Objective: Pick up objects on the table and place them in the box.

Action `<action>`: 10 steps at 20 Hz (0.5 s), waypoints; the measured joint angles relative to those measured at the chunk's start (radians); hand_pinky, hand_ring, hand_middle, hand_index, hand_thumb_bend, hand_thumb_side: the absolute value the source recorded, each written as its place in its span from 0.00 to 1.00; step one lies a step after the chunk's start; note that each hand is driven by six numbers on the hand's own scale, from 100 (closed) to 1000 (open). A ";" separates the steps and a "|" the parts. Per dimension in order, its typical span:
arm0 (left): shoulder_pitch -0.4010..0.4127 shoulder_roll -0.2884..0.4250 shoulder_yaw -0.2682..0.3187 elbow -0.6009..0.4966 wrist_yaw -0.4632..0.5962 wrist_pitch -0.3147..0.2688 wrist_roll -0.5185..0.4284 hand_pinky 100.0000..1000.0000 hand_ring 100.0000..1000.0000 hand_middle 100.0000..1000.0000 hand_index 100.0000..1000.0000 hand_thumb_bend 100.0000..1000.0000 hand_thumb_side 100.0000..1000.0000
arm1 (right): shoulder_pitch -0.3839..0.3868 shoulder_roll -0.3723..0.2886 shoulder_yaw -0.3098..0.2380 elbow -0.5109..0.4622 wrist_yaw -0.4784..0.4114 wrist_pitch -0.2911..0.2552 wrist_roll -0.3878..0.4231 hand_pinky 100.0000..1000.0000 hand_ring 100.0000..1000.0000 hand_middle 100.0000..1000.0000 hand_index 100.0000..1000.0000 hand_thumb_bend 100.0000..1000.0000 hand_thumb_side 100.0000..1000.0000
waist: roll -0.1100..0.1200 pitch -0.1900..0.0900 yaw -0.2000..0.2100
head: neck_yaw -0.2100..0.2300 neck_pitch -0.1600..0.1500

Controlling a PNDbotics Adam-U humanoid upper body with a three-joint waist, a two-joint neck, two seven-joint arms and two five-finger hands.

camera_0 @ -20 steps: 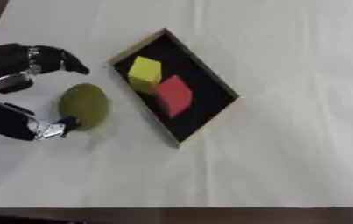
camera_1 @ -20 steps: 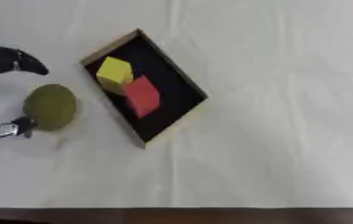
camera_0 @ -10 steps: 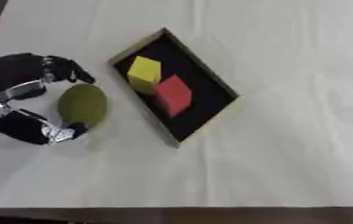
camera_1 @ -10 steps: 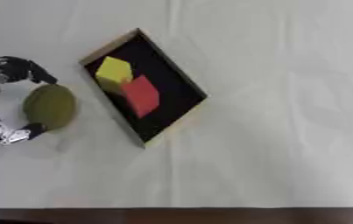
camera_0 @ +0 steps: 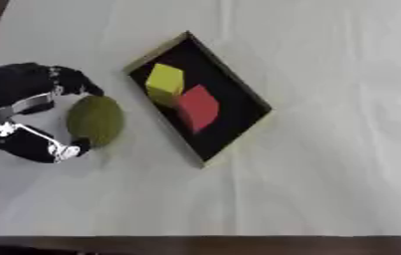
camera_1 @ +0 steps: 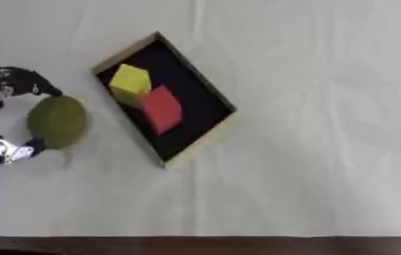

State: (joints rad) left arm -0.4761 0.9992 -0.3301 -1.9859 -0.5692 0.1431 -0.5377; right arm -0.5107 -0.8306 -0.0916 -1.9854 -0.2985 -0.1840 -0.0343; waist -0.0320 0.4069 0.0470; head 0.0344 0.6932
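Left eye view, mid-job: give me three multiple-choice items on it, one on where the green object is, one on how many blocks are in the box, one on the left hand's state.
1. Where is the olive-green object?
A. Inside the box
B. On the table, left of the box
C. Beyond the box, at the table's far edge

2. How many blocks lie in the box?
A. One
B. Two
C. Three

3. How does the left hand stand?
A. Flat on the table, away from everything
B. Fingers and thumb curved round the green object's far and near ends
C. Inside the box, on a block

Answers:
1 B: the green object rests on the white cloth beside the box's left rim.
2 B: a yellow block and a red block sit side by side on the black floor.
3 B: dark fingers sit at the object's top end and the thumb at its lower end.
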 measured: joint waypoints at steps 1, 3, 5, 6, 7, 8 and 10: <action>-0.001 -0.004 0.000 0.000 -0.010 0.002 -0.002 0.80 0.78 0.78 0.89 0.26 0.24 | 0.000 0.001 0.000 0.000 0.000 0.001 0.001 0.97 0.80 0.62 0.72 0.00 0.48 | 0.000 0.000 0.000 | 0.000 0.000; -0.009 -0.010 0.000 0.000 -0.031 0.004 -0.006 0.79 0.78 0.78 0.89 0.27 0.22 | 0.000 0.001 0.000 0.000 -0.001 0.003 0.005 0.97 0.80 0.62 0.72 0.00 0.48 | 0.000 0.000 0.000 | 0.000 0.000; -0.021 -0.018 -0.002 0.001 -0.053 0.002 -0.013 0.79 0.79 0.78 0.89 0.28 0.21 | 0.000 0.002 0.000 0.000 -0.002 0.003 0.010 0.98 0.80 0.62 0.72 0.00 0.48 | 0.000 0.000 -0.001 | 0.001 0.000; -0.027 -0.023 -0.005 0.005 -0.065 0.000 -0.017 0.79 0.79 0.78 0.89 0.28 0.20 | 0.000 0.004 0.000 0.000 -0.002 0.004 0.013 0.98 0.80 0.62 0.72 0.00 0.48 | 0.000 0.000 -0.002 | 0.002 0.000; -0.033 -0.027 -0.010 0.011 -0.079 -0.003 -0.024 0.79 0.79 0.78 0.89 0.29 0.20 | 0.000 0.007 0.000 0.000 -0.002 0.004 0.014 0.98 0.80 0.62 0.72 0.00 0.48 | 0.000 0.000 -0.003 | 0.003 0.000; -0.039 -0.033 -0.015 0.020 -0.095 -0.007 -0.030 0.79 0.79 0.77 0.89 0.30 0.19 | 0.000 0.008 0.000 0.000 -0.003 0.005 0.016 0.98 0.80 0.62 0.72 0.00 0.48 | 0.000 0.000 -0.003 | 0.004 0.000; -0.051 -0.043 -0.027 0.041 -0.127 -0.017 -0.046 0.78 0.78 0.77 0.88 0.30 0.18 | 0.000 0.009 0.000 0.000 -0.003 0.005 0.020 0.98 0.80 0.62 0.72 0.00 0.48 | 0.000 0.000 -0.004 | 0.006 0.000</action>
State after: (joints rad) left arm -0.5273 0.9562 -0.3576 -1.9445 -0.6966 0.1262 -0.5838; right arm -0.5107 -0.8219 -0.0914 -1.9854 -0.3016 -0.1792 -0.0139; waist -0.0323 0.4073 0.0431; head 0.0399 0.6929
